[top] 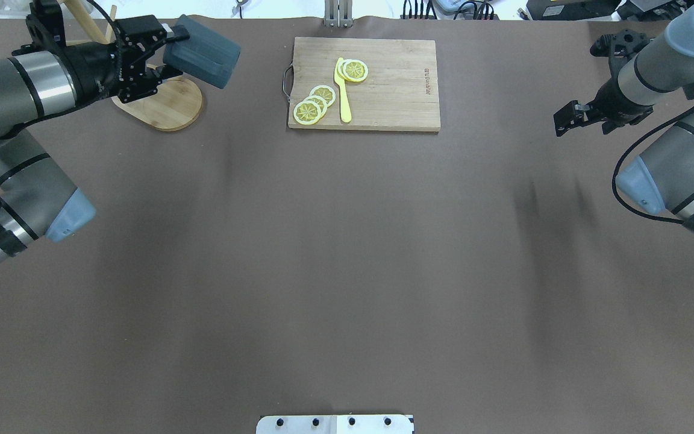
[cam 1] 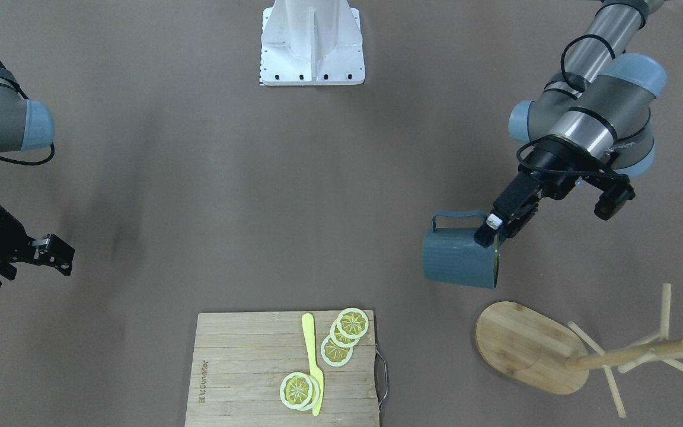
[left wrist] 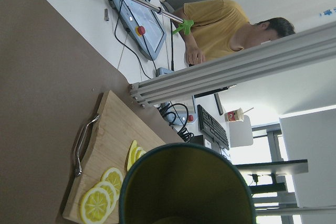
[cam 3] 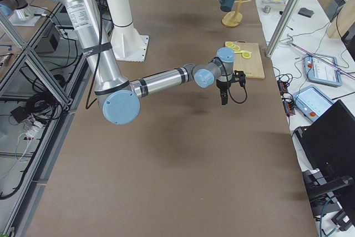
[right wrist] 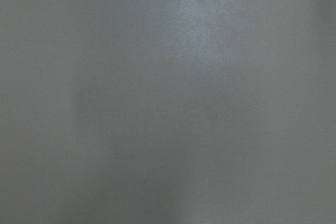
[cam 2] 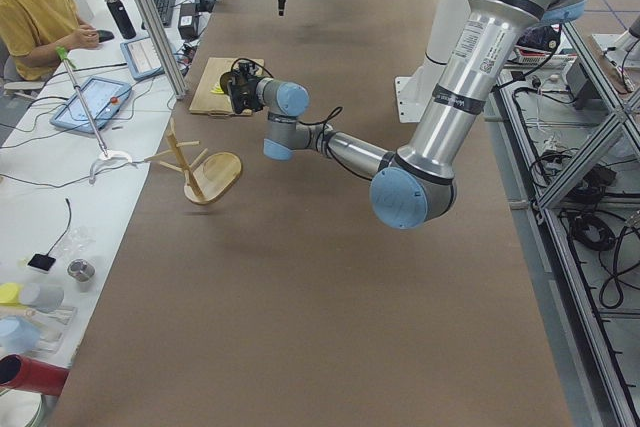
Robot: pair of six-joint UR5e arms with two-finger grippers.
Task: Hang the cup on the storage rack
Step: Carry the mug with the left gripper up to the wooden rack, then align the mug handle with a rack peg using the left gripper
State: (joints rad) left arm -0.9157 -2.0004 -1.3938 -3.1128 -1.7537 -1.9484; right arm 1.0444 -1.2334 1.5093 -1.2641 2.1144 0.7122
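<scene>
The dark slate-blue cup [cam 1: 459, 259] hangs on its side in the air, handle [cam 1: 451, 219] towards the robot's base. My left gripper [cam 1: 491, 232] is shut across its width near the rim, both fingers outside. The left wrist view looks into its yellowish-olive interior [left wrist: 186, 187]. The bamboo storage rack stands upright on its oval base [cam 1: 519, 344], with its post [cam 1: 632, 354] and thin pegs, just beyond the cup and apart from it. My right gripper [cam 3: 223, 100] points down over bare table on the far side; I cannot tell whether it is open or shut.
A slatted bamboo cutting board [cam 1: 246, 367] with lemon slices [cam 1: 341, 338] and a yellow knife [cam 1: 312, 362] lies at the table's far edge, beside the rack. The robot's white base [cam 1: 312, 44] stands opposite. An operator [cam 2: 35, 7] sits beyond the table edge.
</scene>
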